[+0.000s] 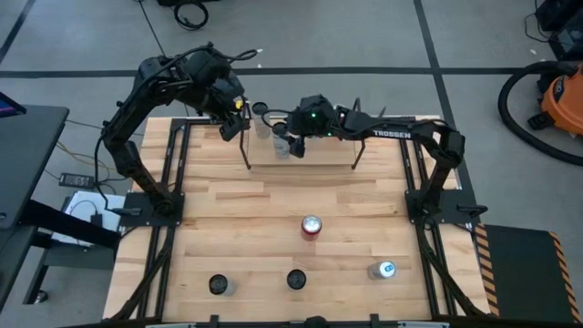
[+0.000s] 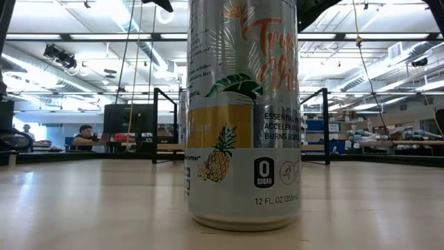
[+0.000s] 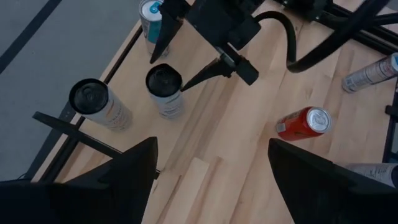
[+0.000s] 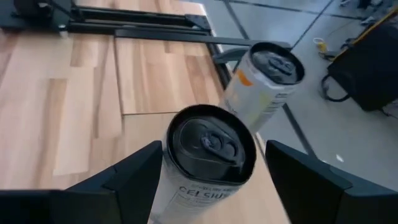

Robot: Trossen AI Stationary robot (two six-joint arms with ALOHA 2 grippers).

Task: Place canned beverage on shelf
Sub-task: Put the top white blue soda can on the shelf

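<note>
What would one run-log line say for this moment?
right gripper: open around black-topped can on shelf | left gripper: open, above shelf end | red can: on table

Beyond my worktop [image 1: 228, 210], an orange and black shop vacuum [image 1: 557, 96] sits on the grey floor at my right, its hose curling beside it. A dark desk [image 1: 27, 155] stands off to my left. Across the room a seated person [image 2: 84, 136] faces my way.

The right arm's dark two-finger gripper [image 1: 284, 144] was extended toward the table's far edge, fingers spread. The left arm's dark two-finger gripper [image 1: 233, 128] hovered nearby, fingers spread.
</note>
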